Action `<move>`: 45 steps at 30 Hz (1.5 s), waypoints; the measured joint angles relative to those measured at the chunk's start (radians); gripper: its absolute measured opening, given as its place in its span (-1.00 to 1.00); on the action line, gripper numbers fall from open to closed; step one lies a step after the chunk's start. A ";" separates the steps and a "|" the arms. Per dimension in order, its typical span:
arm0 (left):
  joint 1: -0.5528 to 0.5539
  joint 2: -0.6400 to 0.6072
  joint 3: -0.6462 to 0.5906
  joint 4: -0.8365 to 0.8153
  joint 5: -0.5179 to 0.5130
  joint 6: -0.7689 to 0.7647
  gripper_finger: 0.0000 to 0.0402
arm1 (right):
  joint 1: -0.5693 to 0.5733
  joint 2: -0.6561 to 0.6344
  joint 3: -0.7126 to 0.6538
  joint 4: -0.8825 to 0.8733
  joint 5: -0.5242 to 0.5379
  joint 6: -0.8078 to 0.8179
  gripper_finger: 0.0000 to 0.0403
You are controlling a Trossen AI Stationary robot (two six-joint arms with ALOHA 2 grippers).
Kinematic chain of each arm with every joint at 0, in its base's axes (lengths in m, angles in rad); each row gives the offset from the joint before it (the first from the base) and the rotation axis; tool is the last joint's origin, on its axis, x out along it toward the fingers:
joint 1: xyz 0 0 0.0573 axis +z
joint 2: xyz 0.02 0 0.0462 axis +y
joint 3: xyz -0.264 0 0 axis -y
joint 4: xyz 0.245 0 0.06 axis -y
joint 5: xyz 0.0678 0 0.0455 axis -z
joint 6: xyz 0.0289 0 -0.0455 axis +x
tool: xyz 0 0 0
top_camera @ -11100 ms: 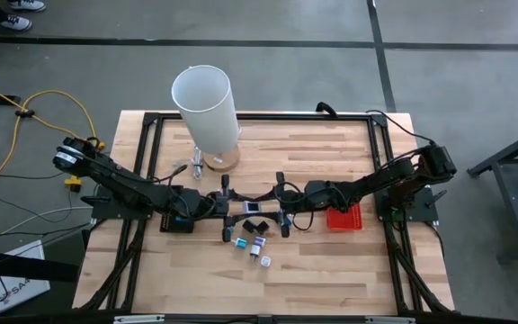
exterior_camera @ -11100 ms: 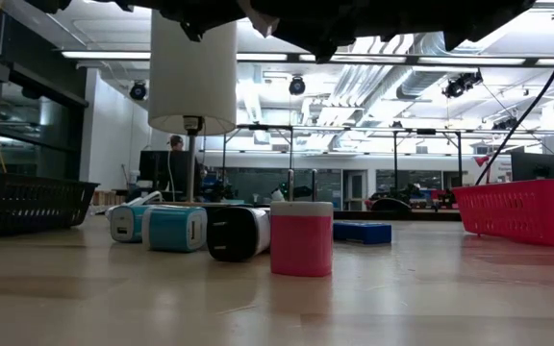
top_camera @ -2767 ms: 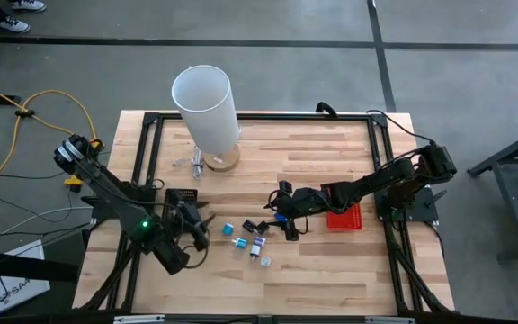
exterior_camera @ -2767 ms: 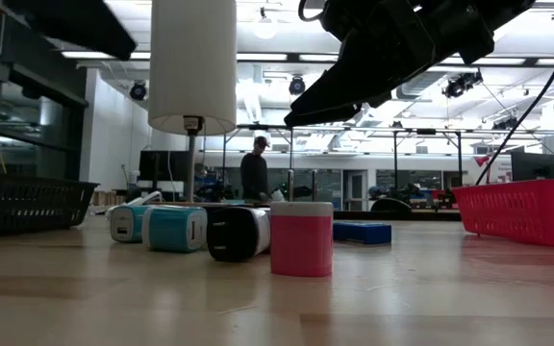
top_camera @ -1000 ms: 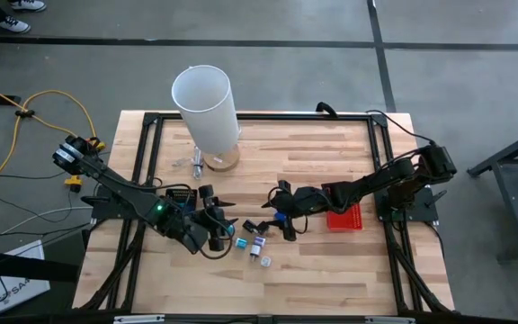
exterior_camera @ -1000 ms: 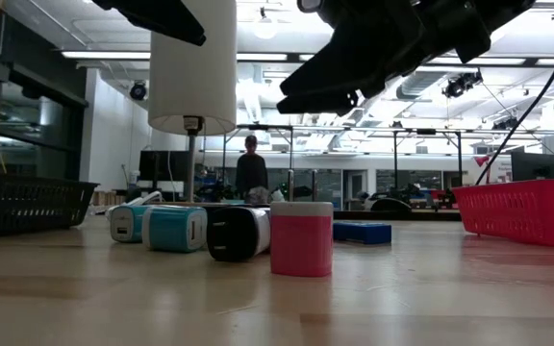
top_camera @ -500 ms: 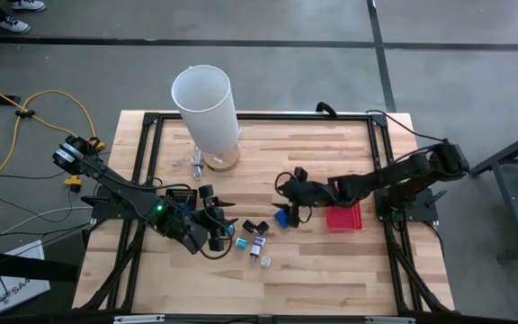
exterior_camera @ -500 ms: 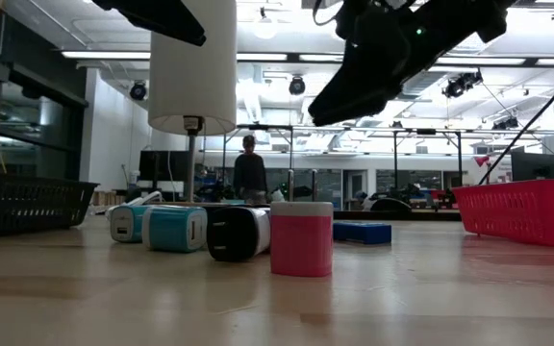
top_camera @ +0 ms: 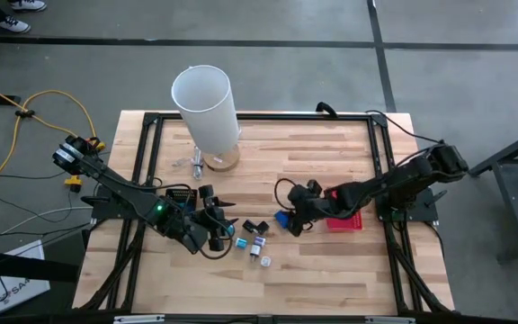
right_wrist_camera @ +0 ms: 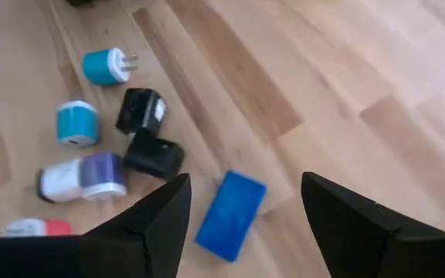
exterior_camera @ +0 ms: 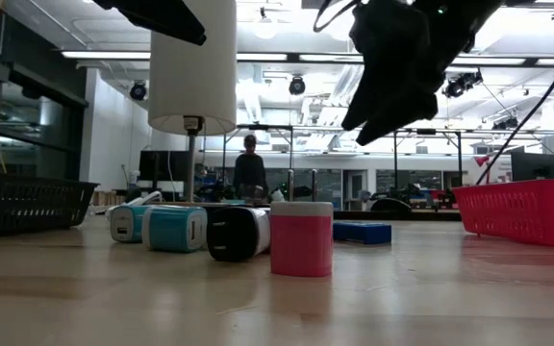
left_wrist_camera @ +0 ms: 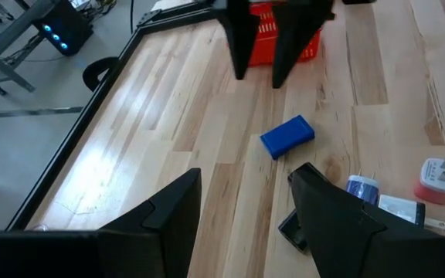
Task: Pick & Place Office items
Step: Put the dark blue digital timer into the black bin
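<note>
Several small office items lie mid-table: a blue block [top_camera: 281, 218] [right_wrist_camera: 232, 214], two black pieces [right_wrist_camera: 143, 112] [right_wrist_camera: 154, 154], teal plugs [right_wrist_camera: 104, 66] [right_wrist_camera: 77, 123], a white-and-purple piece [right_wrist_camera: 83, 176] and a pink-and-white plug [left_wrist_camera: 436, 179]. My right gripper [top_camera: 292, 219] [right_wrist_camera: 246, 179] is open, raised above the table [exterior_camera: 392, 77], just right of the blue block. My left gripper [top_camera: 226, 227] [left_wrist_camera: 246, 174] is open and hovers left of the cluster, pointing at it.
A red mesh basket [top_camera: 344, 218] [exterior_camera: 522, 211] sits right of the items, under the right arm. A tall white cylinder [top_camera: 207, 108] stands at the far side. A black basket [exterior_camera: 27, 204] sits on the left. Bare wood lies along the near edge.
My right gripper has drawn back from over the cluster toward the table's right, turning and tipping its fingers more steeply downward, and stays open. The blue block lies where it was.
</note>
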 joint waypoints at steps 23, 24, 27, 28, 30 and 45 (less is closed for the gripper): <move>0.000 0.000 0.000 0.000 0.000 0.000 -0.03 | 0.105 0.368 0.392 -0.447 0.027 0.374 0.17; 0.000 0.000 0.000 0.000 0.000 0.000 -0.03 | 0.109 0.383 0.402 -0.467 0.037 0.384 0.17; 0.000 0.000 0.000 0.000 0.000 0.000 -0.03 | 0.109 0.407 0.404 -0.476 0.036 0.408 0.17; 0.000 0.000 0.000 -0.001 0.000 0.000 -0.03 | 0.106 0.413 0.405 -0.472 0.036 0.411 0.17; 0.000 0.000 0.000 0.000 0.000 0.000 -0.03 | 0.103 0.418 0.405 -0.471 0.036 0.422 0.17; 0.000 0.000 0.000 0.000 0.000 0.000 -0.03 | 0.104 0.465 0.402 -0.449 0.052 0.487 0.17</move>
